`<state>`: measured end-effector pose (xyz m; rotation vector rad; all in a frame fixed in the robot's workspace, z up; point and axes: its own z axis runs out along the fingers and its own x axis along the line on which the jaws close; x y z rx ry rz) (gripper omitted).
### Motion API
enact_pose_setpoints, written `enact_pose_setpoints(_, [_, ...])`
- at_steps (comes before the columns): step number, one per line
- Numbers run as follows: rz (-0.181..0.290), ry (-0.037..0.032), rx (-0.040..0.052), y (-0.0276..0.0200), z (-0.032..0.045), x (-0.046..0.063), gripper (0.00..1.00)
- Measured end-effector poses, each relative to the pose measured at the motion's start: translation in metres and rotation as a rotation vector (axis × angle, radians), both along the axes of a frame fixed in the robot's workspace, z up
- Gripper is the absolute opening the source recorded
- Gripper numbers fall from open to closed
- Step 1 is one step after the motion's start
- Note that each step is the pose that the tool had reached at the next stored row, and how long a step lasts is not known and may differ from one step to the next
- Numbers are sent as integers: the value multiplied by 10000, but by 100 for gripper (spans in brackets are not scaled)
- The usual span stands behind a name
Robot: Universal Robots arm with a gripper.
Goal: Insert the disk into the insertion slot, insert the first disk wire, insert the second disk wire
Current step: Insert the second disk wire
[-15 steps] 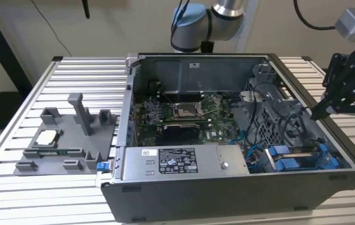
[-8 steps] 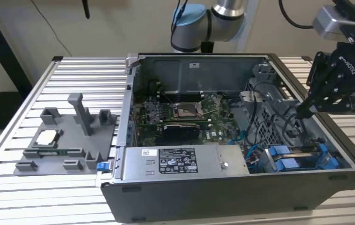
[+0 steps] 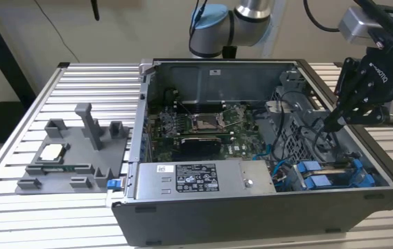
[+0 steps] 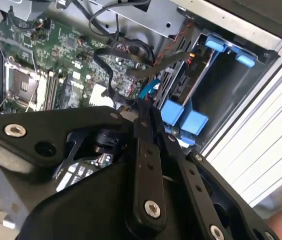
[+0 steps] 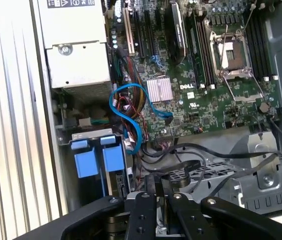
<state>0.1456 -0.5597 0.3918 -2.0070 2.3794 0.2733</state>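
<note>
**Fig.** Open computer case (image 3: pixel 266 207) on a slatted table (image 3: pixel 16 218). The blue-framed disk (image 5: pixel 113 159) sits in the insertion slot (image 3: pixel 352 167), at the case's front corner on the exterior view's right. My gripper (image 3: pixel 333 123) hovers beside it among black cables (image 4: pixel 103 70), fingers together. Whether they pinch a wire is unclear. Best practice: meet the disk's connector squarely and avoid snagging cables.
</note>
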Motion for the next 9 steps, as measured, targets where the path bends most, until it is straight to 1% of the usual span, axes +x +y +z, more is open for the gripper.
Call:
enact_pose_setpoints(1, [1, 0, -78, 0, -2, 0, 16])
enact_pose_setpoints(4, [6, -1, -492, 1, -8, -2, 16])
enact_pose_setpoints(5, [4, -11, -578, 3, -14, -7, 16])
enact_pose_setpoints(6, [4, -38, -614, 4, -23, -15, 16])
enact_pose_setpoints(7, [8, -86, -619, 4, -32, -29, 16])
enact_pose_setpoints(9, [18, -219, -620, 5, -52, -67, 16])
